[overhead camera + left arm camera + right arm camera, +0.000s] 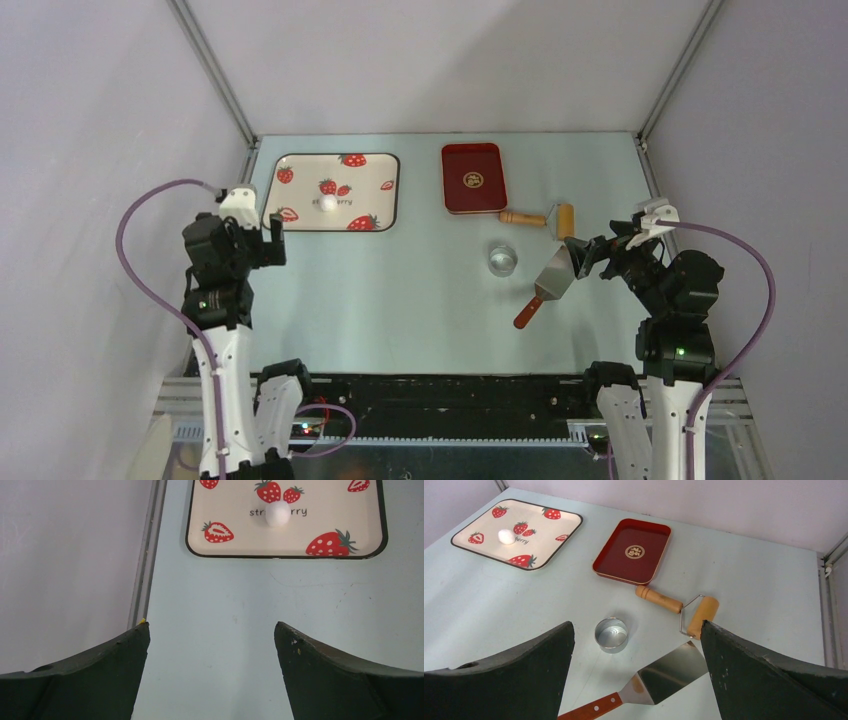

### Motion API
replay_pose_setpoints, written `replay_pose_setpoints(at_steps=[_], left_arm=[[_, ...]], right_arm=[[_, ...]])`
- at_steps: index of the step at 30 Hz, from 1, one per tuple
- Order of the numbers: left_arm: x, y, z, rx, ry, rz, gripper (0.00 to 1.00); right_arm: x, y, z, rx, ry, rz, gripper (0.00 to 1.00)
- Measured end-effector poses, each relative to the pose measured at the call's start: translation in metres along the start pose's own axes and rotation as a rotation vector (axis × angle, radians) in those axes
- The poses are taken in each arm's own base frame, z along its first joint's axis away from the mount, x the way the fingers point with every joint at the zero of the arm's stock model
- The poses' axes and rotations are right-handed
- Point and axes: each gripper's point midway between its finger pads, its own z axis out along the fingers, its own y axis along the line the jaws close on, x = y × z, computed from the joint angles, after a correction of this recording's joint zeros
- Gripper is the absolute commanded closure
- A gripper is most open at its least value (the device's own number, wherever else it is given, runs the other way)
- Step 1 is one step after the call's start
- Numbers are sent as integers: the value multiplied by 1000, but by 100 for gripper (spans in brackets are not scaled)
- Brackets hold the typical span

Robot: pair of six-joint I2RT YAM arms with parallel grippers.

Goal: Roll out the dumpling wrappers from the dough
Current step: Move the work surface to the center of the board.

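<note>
A small white dough ball sits in the middle of the strawberry-print tray at the far left. It also shows in the left wrist view and in the right wrist view. No flat wrappers are in view. My left gripper is open and empty, just near of the strawberry tray's left corner. My right gripper is open and empty, at the right, above the blade end of a metal spatula. A wooden roller lies just beyond it.
A red tray stands at the far middle. A small silvery round cup sits left of the spatula. The spatula's red-brown handle points toward the near edge. Grey walls and metal rails bound the table.
</note>
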Motion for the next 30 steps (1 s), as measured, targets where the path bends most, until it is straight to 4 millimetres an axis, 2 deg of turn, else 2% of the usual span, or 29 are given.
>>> replay_pose_setpoints(at_steps=[5, 10, 17, 23, 25, 30], left_arm=[[-21, -1, 7, 31, -13, 6, 2], [-28, -17, 30, 98, 22, 32, 2], [-26, -60, 58, 242, 53, 139, 2], [-20, -106, 83, 379, 87, 305, 2], [-13, -122, 94, 415, 114, 360, 2], [9, -147, 116, 466, 183, 451, 2]], right_arm=[[0, 0, 0, -3, 0, -2, 0], [0, 0, 0, -3, 0, -3, 0], [1, 0, 1, -3, 4, -2, 0], [4, -2, 4, -3, 19, 2, 0], [6, -3, 6, -3, 27, 5, 0], [13, -5, 9, -4, 46, 8, 0]])
